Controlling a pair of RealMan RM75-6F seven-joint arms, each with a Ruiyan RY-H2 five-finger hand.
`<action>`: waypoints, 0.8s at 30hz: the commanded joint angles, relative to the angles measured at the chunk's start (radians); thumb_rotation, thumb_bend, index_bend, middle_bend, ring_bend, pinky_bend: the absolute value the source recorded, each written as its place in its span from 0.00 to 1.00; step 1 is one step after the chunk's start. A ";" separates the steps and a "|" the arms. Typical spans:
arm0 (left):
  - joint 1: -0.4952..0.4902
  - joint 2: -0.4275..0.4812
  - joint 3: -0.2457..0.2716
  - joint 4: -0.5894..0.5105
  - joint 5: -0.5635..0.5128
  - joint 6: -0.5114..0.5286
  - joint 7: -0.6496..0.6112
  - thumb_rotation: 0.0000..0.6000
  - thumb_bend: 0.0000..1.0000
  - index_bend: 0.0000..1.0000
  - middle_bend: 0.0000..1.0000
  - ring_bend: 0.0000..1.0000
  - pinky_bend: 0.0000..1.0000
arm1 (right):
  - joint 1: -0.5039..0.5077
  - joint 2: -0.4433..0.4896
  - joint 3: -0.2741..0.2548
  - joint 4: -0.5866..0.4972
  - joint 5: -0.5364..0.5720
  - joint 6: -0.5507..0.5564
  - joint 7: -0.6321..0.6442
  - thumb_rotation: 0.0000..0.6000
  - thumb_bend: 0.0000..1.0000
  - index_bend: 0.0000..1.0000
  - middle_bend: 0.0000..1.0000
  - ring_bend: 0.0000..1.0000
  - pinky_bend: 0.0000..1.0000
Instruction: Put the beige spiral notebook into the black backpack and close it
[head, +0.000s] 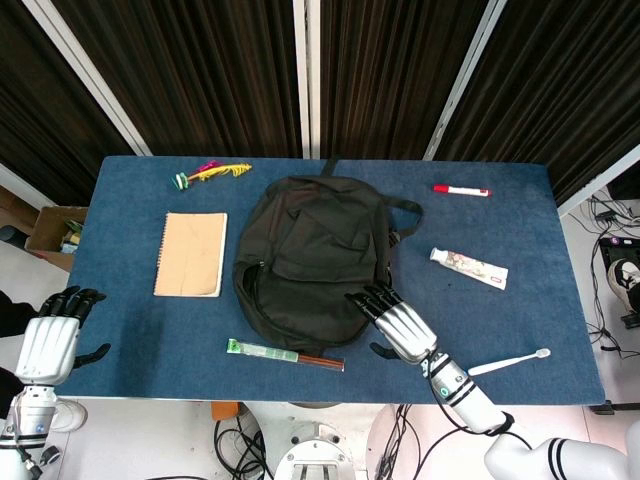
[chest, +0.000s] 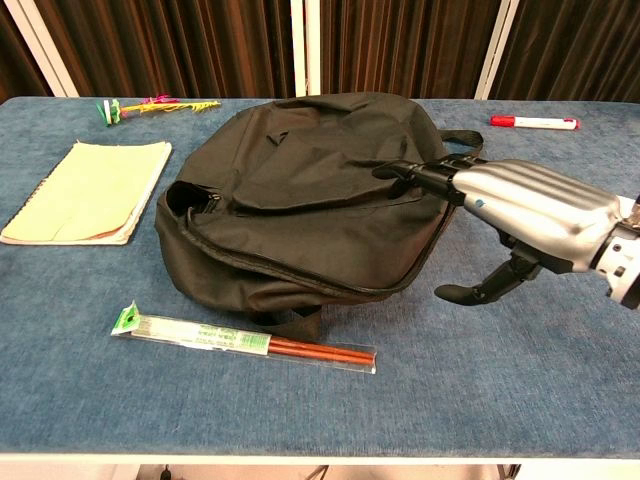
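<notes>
The beige spiral notebook lies flat on the blue table, left of the black backpack. The backpack lies flat in the table's middle, its zipper partly open at the left side. My right hand hovers at the backpack's right lower edge, fingers spread and reaching onto the fabric, holding nothing. My left hand is at the table's near left corner, fingers apart and empty, well away from the notebook.
A pack of chopsticks lies in front of the backpack. A toothpaste tube, a red marker and a white toothbrush lie to the right. A colourful toy sits far left.
</notes>
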 joint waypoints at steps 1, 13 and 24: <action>0.009 -0.004 0.005 0.007 0.002 0.007 -0.005 1.00 0.07 0.27 0.23 0.17 0.21 | 0.006 -0.023 0.007 0.002 0.009 -0.002 -0.021 1.00 0.18 0.05 0.18 0.07 0.09; 0.021 -0.004 0.011 0.021 0.021 0.011 -0.021 1.00 0.07 0.27 0.23 0.17 0.21 | 0.046 -0.131 0.048 0.075 0.062 -0.042 -0.059 1.00 0.23 0.16 0.26 0.11 0.11; -0.002 0.021 -0.003 0.023 0.041 -0.010 -0.040 1.00 0.07 0.27 0.24 0.17 0.21 | 0.081 -0.157 0.137 0.164 0.142 -0.042 -0.021 1.00 0.58 0.59 0.55 0.47 0.34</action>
